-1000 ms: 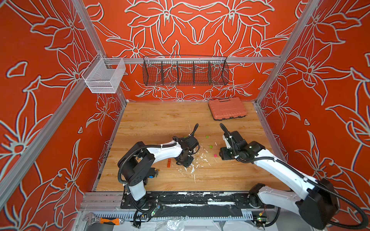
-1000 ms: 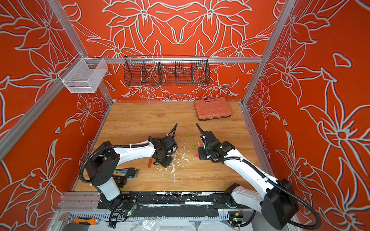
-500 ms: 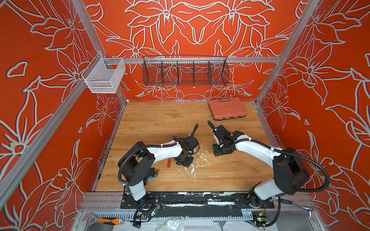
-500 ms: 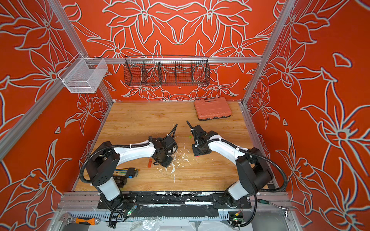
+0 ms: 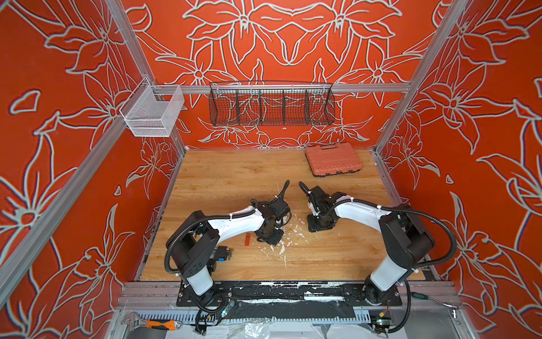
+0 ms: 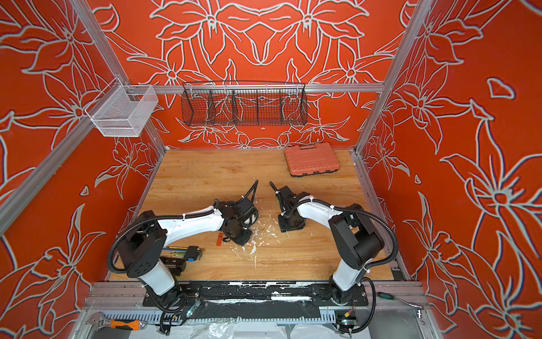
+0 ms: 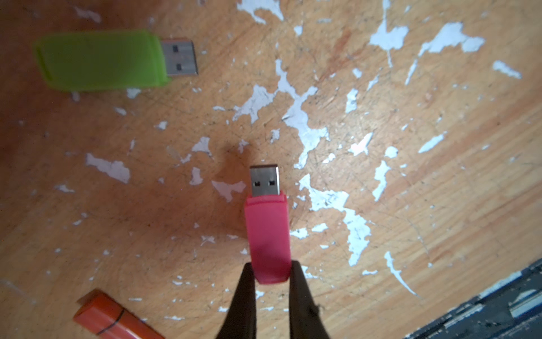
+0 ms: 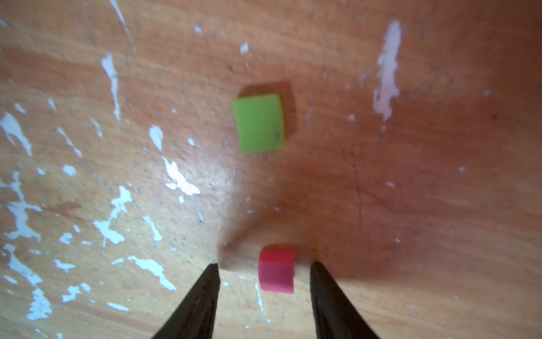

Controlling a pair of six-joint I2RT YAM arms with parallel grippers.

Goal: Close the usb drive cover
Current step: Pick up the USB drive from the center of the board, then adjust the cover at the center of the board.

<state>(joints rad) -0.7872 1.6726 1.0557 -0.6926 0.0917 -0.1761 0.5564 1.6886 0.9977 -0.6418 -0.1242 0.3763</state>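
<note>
Left wrist view: the left fingers [image 7: 245, 293] clench the rear end of the pink usb drive [image 7: 267, 234], low over the table [image 7: 410, 205]. Its metal connector [image 7: 264, 180] is bare. Right wrist view: the pink cover [image 8: 276, 271] lies loose between the spread right fingers [image 8: 202, 299], untouched. Judged early: cover neither grasped nor fitted. In a top view the left arm [image 5: 234, 224] hides the drive, just below frame centre.

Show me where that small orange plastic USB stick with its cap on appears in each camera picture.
In both top views: the orange plastic USB stick lies on the wooden table beside the left gripper.
Left wrist: partly cut off at the picture's edge, near the gripper's fingers.
Right wrist: not in it.
Shared landmark: the table's chipped white patches.
</note>
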